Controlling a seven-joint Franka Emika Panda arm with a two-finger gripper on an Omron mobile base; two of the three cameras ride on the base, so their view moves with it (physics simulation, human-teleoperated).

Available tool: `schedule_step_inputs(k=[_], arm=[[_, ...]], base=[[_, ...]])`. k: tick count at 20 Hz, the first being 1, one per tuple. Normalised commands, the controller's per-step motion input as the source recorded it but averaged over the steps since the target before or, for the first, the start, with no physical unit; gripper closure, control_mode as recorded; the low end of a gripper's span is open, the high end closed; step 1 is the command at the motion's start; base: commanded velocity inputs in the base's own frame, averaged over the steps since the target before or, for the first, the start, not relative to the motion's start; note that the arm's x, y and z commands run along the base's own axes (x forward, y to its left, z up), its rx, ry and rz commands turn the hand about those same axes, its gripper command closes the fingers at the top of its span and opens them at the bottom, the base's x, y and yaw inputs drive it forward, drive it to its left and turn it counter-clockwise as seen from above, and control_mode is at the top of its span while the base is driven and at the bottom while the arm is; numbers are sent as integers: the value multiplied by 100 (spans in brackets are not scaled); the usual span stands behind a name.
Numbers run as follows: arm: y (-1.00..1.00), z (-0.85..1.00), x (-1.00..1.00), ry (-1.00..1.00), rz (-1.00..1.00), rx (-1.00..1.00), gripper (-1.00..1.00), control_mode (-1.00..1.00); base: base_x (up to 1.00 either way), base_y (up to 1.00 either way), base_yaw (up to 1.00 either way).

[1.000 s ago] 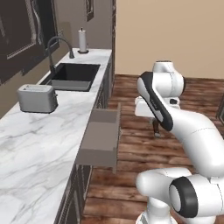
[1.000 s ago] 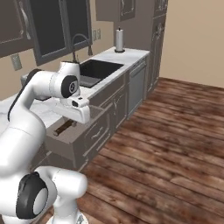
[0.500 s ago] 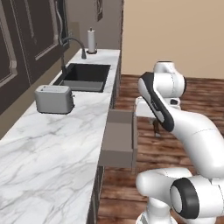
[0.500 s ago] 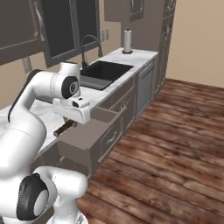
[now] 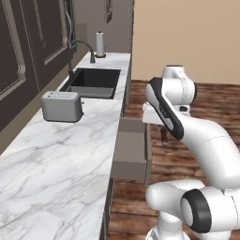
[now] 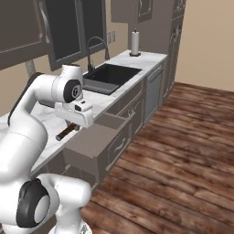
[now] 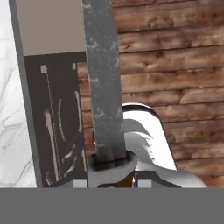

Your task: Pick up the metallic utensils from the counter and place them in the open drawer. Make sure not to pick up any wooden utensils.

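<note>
**Q:** What is the state of the pincer (image 7: 111, 176)?

**A:** It is closed on the knife (image 7: 103, 78). In the hand view the grey blade runs straight out from the pincer, with the dark collar of the handle seated at the finger tips. In the right base view the dark handle end (image 6: 65, 132) sticks out below the hand, tilted.

**Q:** Where is the open drawer (image 5: 132, 150)?

**A:** Just beside the pincer (image 5: 164, 136), on the cabinet side and slightly lower. The pincer hangs over the wooden floor (image 7: 175, 65). In the left base view the drawer's front panel stands between the pincer and the drawer's interior.

**Q:** What else is around?

**A:** Beyond the drawer lies the marble surface (image 5: 56, 154). On it, well apart from the pincer, stands a silver toaster (image 5: 62, 106). Farther off are a black sink (image 5: 93, 82) with a curved faucet (image 5: 86, 47), and an upright paper towel roll (image 5: 100, 44).
</note>
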Motion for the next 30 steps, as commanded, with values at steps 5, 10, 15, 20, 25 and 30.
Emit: schedule_step_inputs(k=[5, 10, 15, 20, 25, 30], arm=[[0, -38, 30, -4, 0, 10, 100, -100], [-13, -45, 57, 0, 2, 11, 100, -100], [-10, -20, 68, 0, 3, 4, 100, -100], [0, -17, 71, 9, 0, 0, 100, -100], [0, -36, 64, 3, 0, -2, 100, -100], [-5, -48, 40, 10, 0, 0, 100, -100]], base=[[0, 0, 0], [0, 0, 0], [0, 0, 0], [0, 0, 0], [0, 0, 0], [0, 0, 0]])
